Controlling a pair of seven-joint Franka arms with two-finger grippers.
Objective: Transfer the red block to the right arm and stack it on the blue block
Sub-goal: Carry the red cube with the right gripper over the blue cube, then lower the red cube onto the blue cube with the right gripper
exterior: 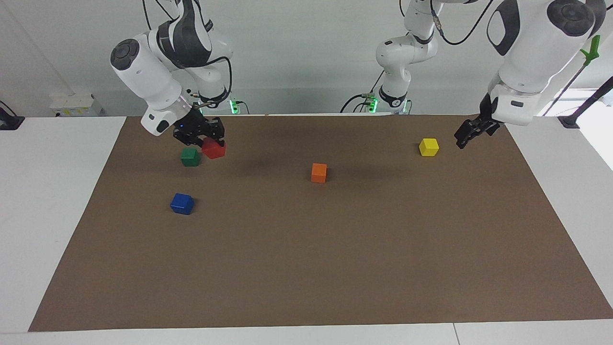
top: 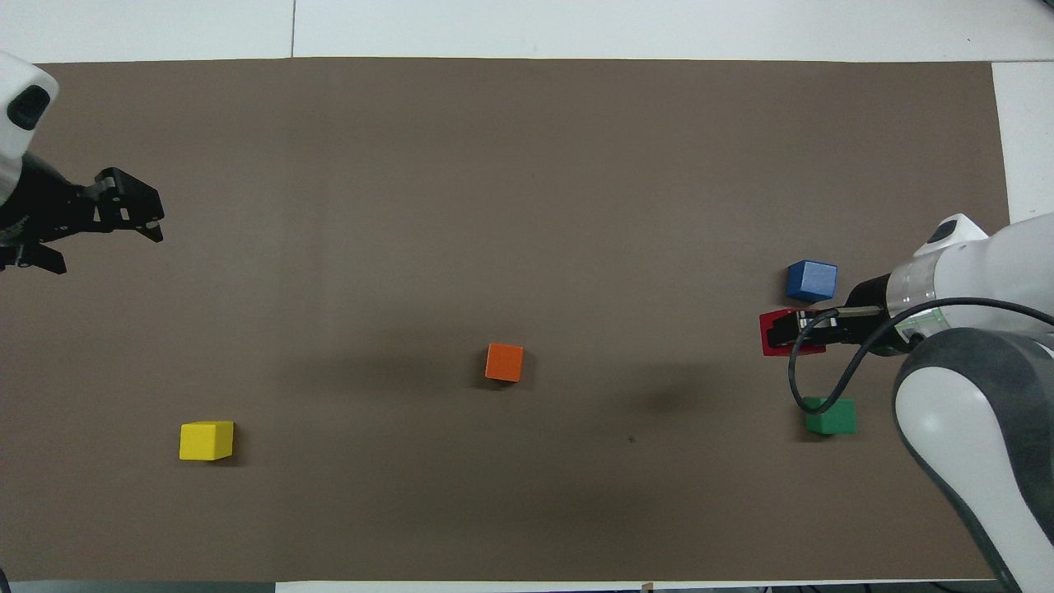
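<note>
Red block [exterior: 213, 149] sits pinched in the right gripper [exterior: 203, 138], fingers pressed on its sides, carried in the air over the brown mat [exterior: 306, 268] at the right arm's end of the table. Overhead view places it over the stretch between the blue block [exterior: 182, 203] and the green block [exterior: 190, 156]; facing view shows it hanging just beside the green block and apart from it.

Right arm [exterior: 153, 76] angles steeply down from its base, wrist turned so the gripper points toward the mat. Judgement: that posture suits a top-down placement, and the handover half of the task is done, since the red block is in the right arm's hold.

Blue block rests alone on the mat, nothing on it, farther from the robots than the green block. Stack not yet made. Next step likely calls for carrying the red block outward over the blue one, squaring edges, then lowering.

Risk: green block is close to the carry path; a low sweep could nudge it.

Left gripper [exterior: 470, 132] hangs with fingers spread and nothing between them, over the mat's edge at the left arm's end, near the yellow block [exterior: 428, 146]; that arm waits. Orange block [exterior: 319, 172] lies mid-mat, well apart from the action.
</note>
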